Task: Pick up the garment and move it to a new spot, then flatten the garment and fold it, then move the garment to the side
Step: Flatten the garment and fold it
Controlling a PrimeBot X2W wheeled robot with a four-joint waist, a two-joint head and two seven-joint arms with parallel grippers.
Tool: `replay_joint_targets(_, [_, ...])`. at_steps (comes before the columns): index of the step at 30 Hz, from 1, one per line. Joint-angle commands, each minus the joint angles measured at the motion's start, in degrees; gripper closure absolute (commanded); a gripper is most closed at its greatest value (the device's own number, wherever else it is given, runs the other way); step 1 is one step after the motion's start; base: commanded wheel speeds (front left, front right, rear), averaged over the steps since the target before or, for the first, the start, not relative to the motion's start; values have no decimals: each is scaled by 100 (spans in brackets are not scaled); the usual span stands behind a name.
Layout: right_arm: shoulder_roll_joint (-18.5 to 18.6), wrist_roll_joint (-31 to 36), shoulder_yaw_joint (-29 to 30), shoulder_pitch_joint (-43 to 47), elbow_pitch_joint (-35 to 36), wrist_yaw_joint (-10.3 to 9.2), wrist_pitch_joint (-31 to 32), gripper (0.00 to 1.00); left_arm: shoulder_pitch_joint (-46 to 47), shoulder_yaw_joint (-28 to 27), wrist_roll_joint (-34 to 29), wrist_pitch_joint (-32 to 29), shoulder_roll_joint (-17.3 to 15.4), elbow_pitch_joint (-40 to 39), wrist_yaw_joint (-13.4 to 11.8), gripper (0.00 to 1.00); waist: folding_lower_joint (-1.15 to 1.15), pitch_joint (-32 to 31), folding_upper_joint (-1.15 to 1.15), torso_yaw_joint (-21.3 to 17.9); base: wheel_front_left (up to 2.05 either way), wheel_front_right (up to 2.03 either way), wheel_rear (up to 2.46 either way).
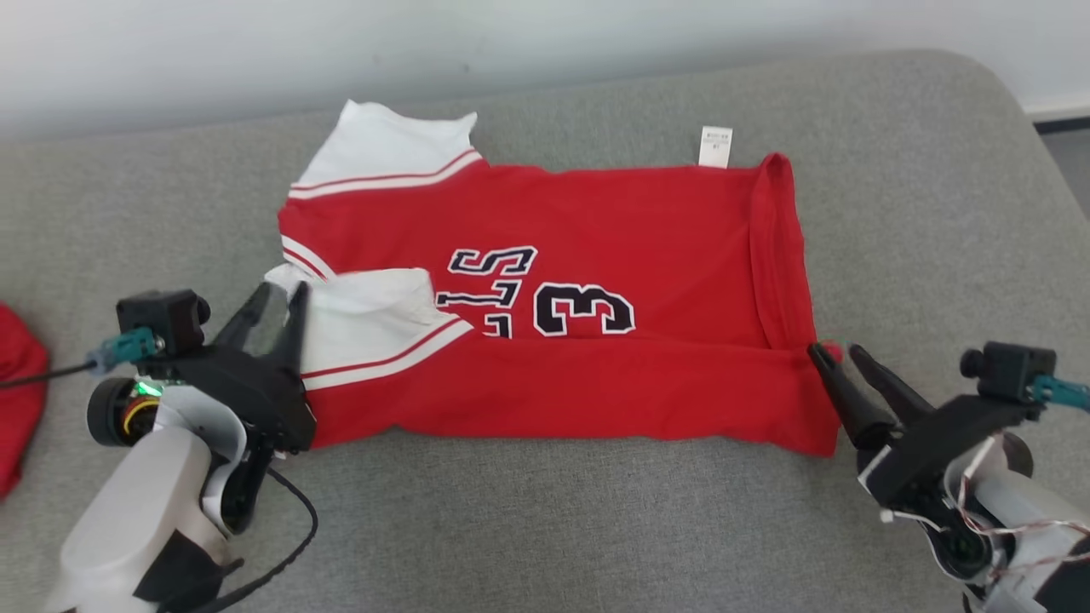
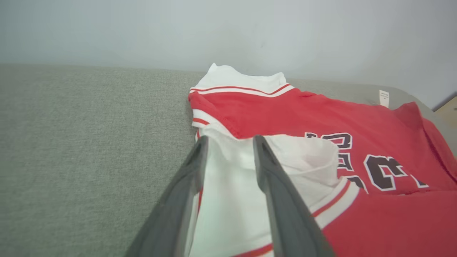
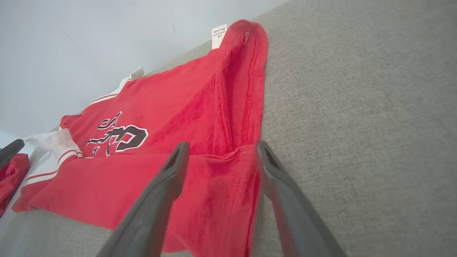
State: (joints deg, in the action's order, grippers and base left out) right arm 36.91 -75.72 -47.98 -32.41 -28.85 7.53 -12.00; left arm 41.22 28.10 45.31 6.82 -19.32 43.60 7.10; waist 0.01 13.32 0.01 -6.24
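The garment (image 1: 639, 255) is a red jersey with white sleeves and dark lettering, lying spread on the grey cushion with its near long edge folded up over the body. My left gripper (image 1: 281, 294) stands open at the jersey's left end. In the left wrist view its fingers (image 2: 230, 139) straddle the white sleeve (image 2: 232, 200) without pinching it. My right gripper (image 1: 834, 351) is open at the right end, level with the folded edge. From the right wrist its fingers (image 3: 223, 144) stand on either side of the red hem (image 3: 228, 178).
A second red cloth (image 1: 17, 392) lies at the left edge of the grey cushion (image 1: 545, 528). A white label (image 1: 715, 146) sticks out from the jersey's far edge. A pale wall runs behind. The cushion rounds off at the far right.
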Motion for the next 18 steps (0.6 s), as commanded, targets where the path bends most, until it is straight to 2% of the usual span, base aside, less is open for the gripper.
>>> replay_joint_targets(1, [85,-46,-21,142,12,-10,-72,0,-95,7,34,154,2,31,23,0,-1,-208,-1,89,0,0,0])
replay_joint_targets(8, [411,151,141,674,178,-10,-304,0,-672,-81,163,695,-48,-218,33,0,-1,-491,-1,204,0,0,0])
replay_joint_targets(18, [6,721,745,1077,27,-10,-322,0,-1496,-38,-110,822,-70,-603,-192,0,-1,-329,-1,205,0,0,0])
